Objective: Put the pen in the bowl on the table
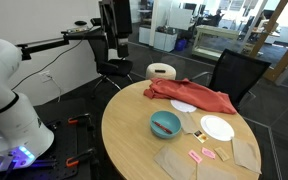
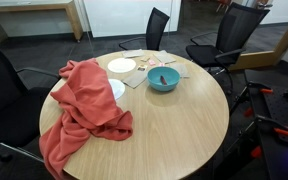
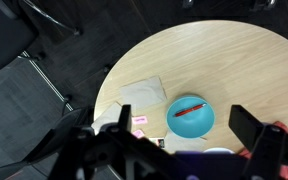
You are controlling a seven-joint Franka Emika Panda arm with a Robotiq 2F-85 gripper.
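Note:
The teal bowl (image 1: 165, 124) sits on the round tan wooden table (image 1: 132, 118), also seen in an exterior view (image 2: 163, 80) and in the wrist view (image 3: 200, 126). The thin red pen (image 3: 189, 109) lies inside the bowl, slanted across its middle; it shows faintly in an exterior view (image 2: 162, 77). My gripper (image 3: 181, 120) is open and empty, high above the table, with its dark fingers framing the bowl from above. In an exterior view the gripper (image 1: 114, 42) hangs well above the table.
A red cloth (image 2: 84, 110) drapes over the table edge and partly covers a white plate (image 2: 116, 88). Another white plate (image 1: 217, 128), tan paper mats (image 3: 144, 95) and small pink pieces (image 3: 140, 119) lie near the bowl. Black chairs (image 2: 239, 30) ring the table.

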